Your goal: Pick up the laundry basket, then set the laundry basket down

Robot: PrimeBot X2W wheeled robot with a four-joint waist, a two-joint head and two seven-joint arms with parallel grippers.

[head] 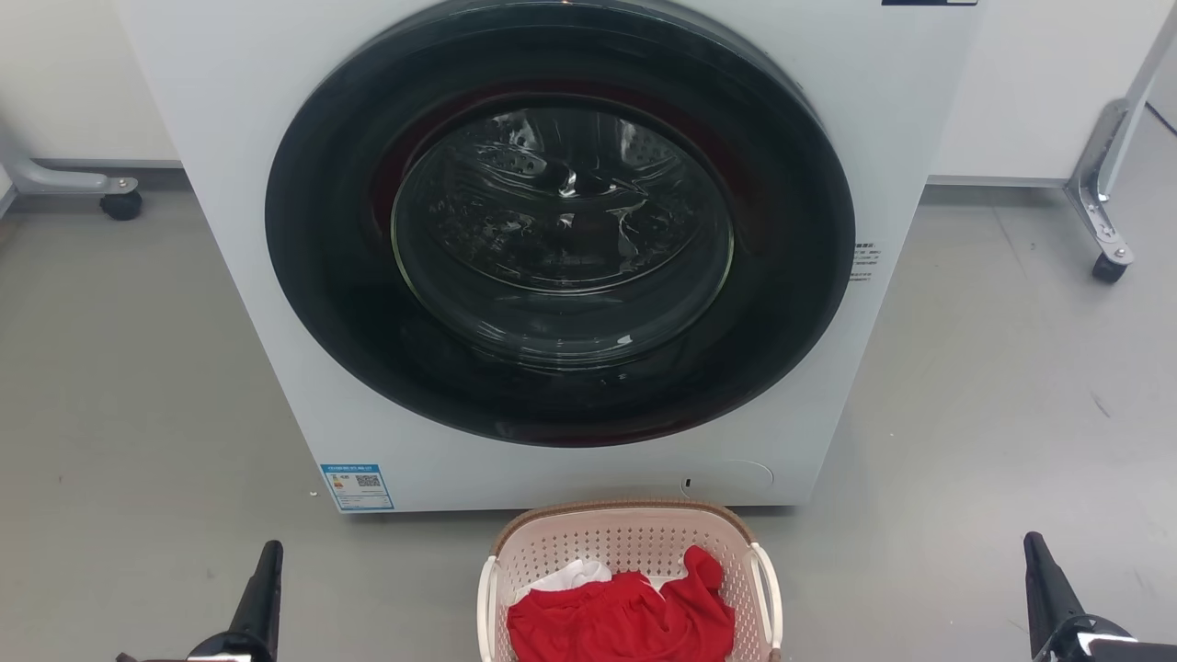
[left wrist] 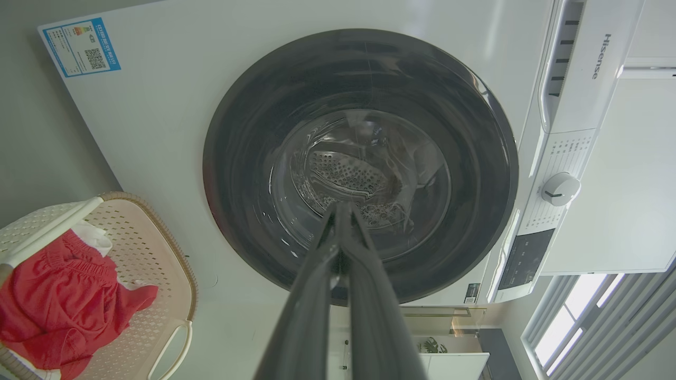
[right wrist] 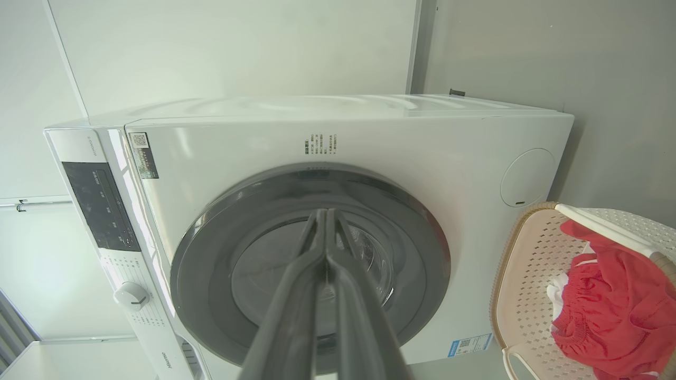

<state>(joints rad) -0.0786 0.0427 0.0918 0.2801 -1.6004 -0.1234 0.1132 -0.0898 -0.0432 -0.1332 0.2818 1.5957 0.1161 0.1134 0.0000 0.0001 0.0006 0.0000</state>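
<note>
Your left tool point(head: 272, 556) and right tool point(head: 1034, 552) are sitting pressed together either side of the laundry basket point(head: 625, 542), its side handles point(head: 485, 588) facing one toward each, equally near.

Bright even light, glare on door glass point(head: 561, 230), wrist views bowed at edges

Left tool point(left wrist: 338, 208), right tool point(right wrist: 323, 214): long, dark, tapering.
</note>
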